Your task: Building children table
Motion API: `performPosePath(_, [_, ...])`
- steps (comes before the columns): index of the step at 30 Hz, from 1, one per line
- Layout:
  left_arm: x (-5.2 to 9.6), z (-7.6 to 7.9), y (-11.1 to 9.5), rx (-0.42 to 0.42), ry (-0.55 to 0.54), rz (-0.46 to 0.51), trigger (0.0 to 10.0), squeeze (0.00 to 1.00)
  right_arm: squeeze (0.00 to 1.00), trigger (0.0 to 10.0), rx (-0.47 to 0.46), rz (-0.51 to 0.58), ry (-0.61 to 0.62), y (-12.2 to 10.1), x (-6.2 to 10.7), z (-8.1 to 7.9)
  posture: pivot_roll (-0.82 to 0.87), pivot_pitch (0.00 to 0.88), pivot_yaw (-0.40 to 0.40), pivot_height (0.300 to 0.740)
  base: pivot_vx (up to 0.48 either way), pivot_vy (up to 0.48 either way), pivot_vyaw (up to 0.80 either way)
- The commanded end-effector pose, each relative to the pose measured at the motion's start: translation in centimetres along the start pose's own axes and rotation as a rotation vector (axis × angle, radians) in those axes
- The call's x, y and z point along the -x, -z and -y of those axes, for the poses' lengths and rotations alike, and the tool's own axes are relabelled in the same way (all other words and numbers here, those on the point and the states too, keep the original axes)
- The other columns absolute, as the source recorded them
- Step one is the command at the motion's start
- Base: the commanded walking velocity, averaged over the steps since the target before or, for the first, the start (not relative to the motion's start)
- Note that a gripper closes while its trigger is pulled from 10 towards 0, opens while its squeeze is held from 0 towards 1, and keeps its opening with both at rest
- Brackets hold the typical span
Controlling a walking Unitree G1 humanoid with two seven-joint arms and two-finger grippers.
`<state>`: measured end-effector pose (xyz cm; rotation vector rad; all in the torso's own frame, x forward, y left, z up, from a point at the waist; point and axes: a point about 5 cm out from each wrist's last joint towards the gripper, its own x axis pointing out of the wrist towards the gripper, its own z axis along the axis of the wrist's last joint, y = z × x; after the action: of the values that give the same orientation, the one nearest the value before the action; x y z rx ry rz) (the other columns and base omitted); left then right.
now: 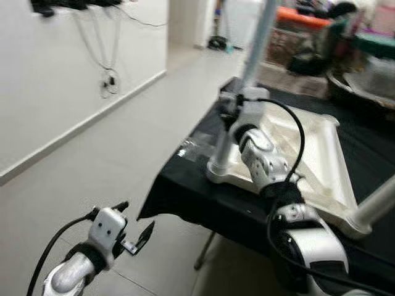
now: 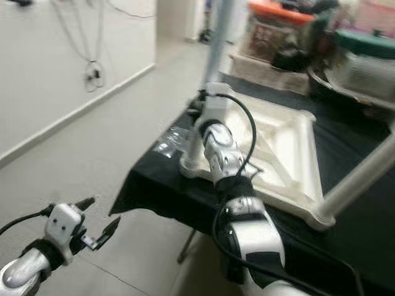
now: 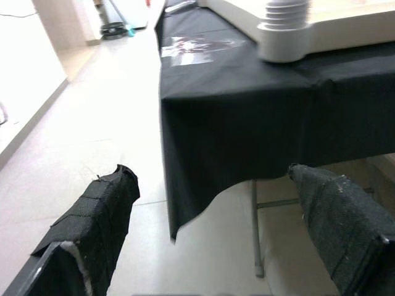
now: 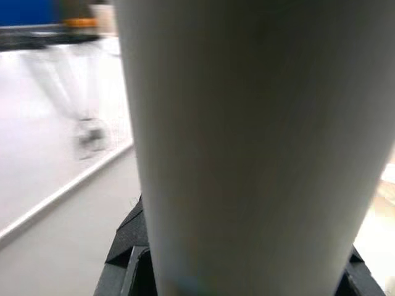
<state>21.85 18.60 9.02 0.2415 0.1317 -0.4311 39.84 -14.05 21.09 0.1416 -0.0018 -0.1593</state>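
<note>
**Right gripper clamped on a table leg, left gripper waiting off the table's edge**

Left eye view: the white children's tabletop (image 1: 308, 154) lies upside down on a table draped in a black cloth (image 1: 197, 197). One grey-white leg (image 1: 259, 37) rises upright from the tabletop's near-left corner socket, and a second leg (image 1: 376, 206) angles up from the near-right corner. The right arm reaches forward over the cloth, and the right gripper (image 1: 229, 108) sits partway up the upright leg, wrapped around it. Low on the left, over pale floor tiles, the left gripper (image 1: 137, 225) hangs apart from the table, fingers spread, holding nothing. A crinkled clear plastic bag (image 1: 194, 148) lies on the cloth beside the corner socket.

Right eye view: same layout. The right gripper is up against the upright leg well above the socket, its black cable looping over the tabletop. Cluttered boxes and tubs (image 2: 321, 43) stand behind the table, blurred.

Left wrist view: two black fingers (image 3: 92, 228) stand wide apart, framing the hanging edge of the black cloth. Beyond them, the ribbed corner socket (image 3: 284, 34) sits on the cloth near its edge, the plastic bag close by.

Right wrist view: the pale leg runs right down the middle, very close and blurred, with black finger pads (image 4: 129, 240) pressed against it on both sides.
</note>
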Motion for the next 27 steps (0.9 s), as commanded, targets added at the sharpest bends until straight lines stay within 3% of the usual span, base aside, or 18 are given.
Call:
performPosePath(1, [-0.2, 0.1, 0.0, -0.018, 0.013, -0.007, 10.0, 0.0, 0.0, 10.0, -0.065, -0.114, -0.05, 1.9, 1.6, -0.8, 0.05, 0.0, -0.131, 0.74, 0.0, 0.0, 0.0])
performPosePath(2, [-0.3, 0.1, 0.0, -0.02, 0.018, -0.006, 10.0, 0.0, 0.0, 10.0, -0.062, -0.077, -0.143, 1.2, 2.1, -2.0, 0.05, 0.0, -0.126, 0.74, 0.0, 0.0, 0.0])
performPosePath(4, [-0.3, 0.2, 0.0, -0.021, 0.022, -0.006, 10.0, 0.0, 0.0, 10.0, -0.054, -0.049, -0.201, 0.7, 2.3, -2.7, 0.05, 0.0, -0.126, 0.74, 0.0, 0.0, 0.0])
performPosePath(5, [-0.4, 0.2, -0.1, -0.022, 0.024, -0.005, 10.0, 0.0, 1.0, 10.0, -0.047, -0.003, -0.23, -0.3, 2.1, -2.6, 0.04, 0.0, -0.126, 0.74, 0.0, 0.0, 0.0])
performPosePath(8, [-0.5, 0.1, -0.1, -0.021, 0.026, -0.002, 10.0, 0.0, 1.0, 10.0, -0.052, 0.043, -0.265, -2.1, 0.9, -2.2, 0.04, 0.0, -0.128, 0.74, 0.0, 0.0, 0.0])
performPosePath(9, [-0.6, 0.0, -0.2, -0.02, 0.024, -0.001, 10.0, 0.0, 0.0, 10.0, -0.032, 0.06, -0.355, -3.6, -0.1, -2.3, 0.04, 0.0, -0.128, 0.74, 0.0, 0.0, 0.0])
performPosePath(12, [-0.6, 0.0, -0.2, -0.017, 0.022, 0.001, 10.0, 0.0, 0.0, 10.0, -0.054, 0.032, -0.482, -4.0, -0.3, -2.9, 0.04, 0.0, -0.134, 0.74, 0.0, 0.0, 0.0])
performPosePath(14, [-0.6, 0.1, -0.1, -0.014, 0.021, 0.001, 10.0, 0.0, 0.0, 10.0, 0.043, -0.054, -0.818, -3.6, 0.2, -3.6, 0.05, 0.0, -0.137, 0.74, 0.0, 0.0, 0.0])
performPosePath(16, [-0.6, 0.1, -0.1, -0.013, 0.022, 0.001, 10.0, 0.0, 0.0, 10.0, 0.089, -0.102, -0.898, -3.1, 0.5, -3.4, 0.05, 0.0, -0.137, 0.74, 0.0, 0.0, 0.0])
performPosePath(17, [-0.6, 0.2, -0.1, -0.013, 0.022, 0.001, 10.0, 0.0, 0.0, 0.0, 0.085, -0.142, -0.865, -2.7, 0.2, -2.9, 0.05, 0.0, -0.142, 0.74, 0.0, 0.0, 0.0])
performPosePath(18, [-0.6, 0.2, -0.1, -0.013, 0.022, 0.001, 10.0, 0.0, 0.0, 0.0, 0.085, -0.142, -0.865, -2.7, 0.2, -2.9, 0.05, 0.0, -0.142, 0.74, 0.0, 0.0, 0.0])
performPosePath(20, [-0.5, 0.2, -0.1, -0.01, 0.017, 0.001, 10.0, 0.0, 0.0, 0.0, 0.076, -0.167, -0.674, -2.2, -0.7, -2.0, 0.05, 0.0, -0.144, 0.74, 0.0, 0.0, 0.0])
performPosePath(21, [-0.5, 0.2, -0.1, -0.01, 0.017, 0.001, 10.0, 0.0, 0.0, 0.0, 0.076, -0.167, -0.674, -2.2, -0.7, -2.0, 0.05, 0.0, -0.144, 0.74, 0.0, 0.0, 0.0])
performPosePath(23, [-0.4, 0.1, -0.1, -0.01, 0.014, 0.001, 10.0, 0.0, 0.0, 0.0, -0.004, -0.145, -0.248, -1.7, -1.8, 0.5, 0.06, 0.0, -0.145, 0.74, 0.0, 0.0, 0.0])
performPosePath(24, [-0.4, 0.1, -0.1, -0.01, 0.014, 0.001, 10.0, 0.0, 0.0, 0.0, -0.004, -0.145, -0.248, -1.7, -1.8, 0.5, 0.06, 0.0, -0.145, 0.74, 0.0, 0.0, 0.0])
performPosePath(25, [-0.4, 0.1, -0.1, -0.011, 0.013, 0.0, 10.0, 0.0, 0.0, 0.0, -0.065, -0.145, -0.098, -1.3, -1.8, 1.4, 0.06, 0.0, -0.144, 0.74, 0.0, 0.0, 0.0])
performPosePath(26, [-0.4, 0.1, -0.1, -0.011, 0.013, 0.0, 10.0, 0.0, 0.0, 0.0, -0.065, -0.145, -0.098, -1.3, -1.8, 1.4, 0.06, 0.0, -0.144, 0.74, 0.0, 0.0, 0.0])
performPosePath(27, [-0.3, 0.1, 0.0, -0.011, 0.013, -0.001, 10.0, 0.0, 0.0, 0.0, -0.116, -0.142, 0.017, -0.7, -1.4, 1.6, 0.06, 0.0, -0.143, 0.74, 0.0, 0.0, 0.0])
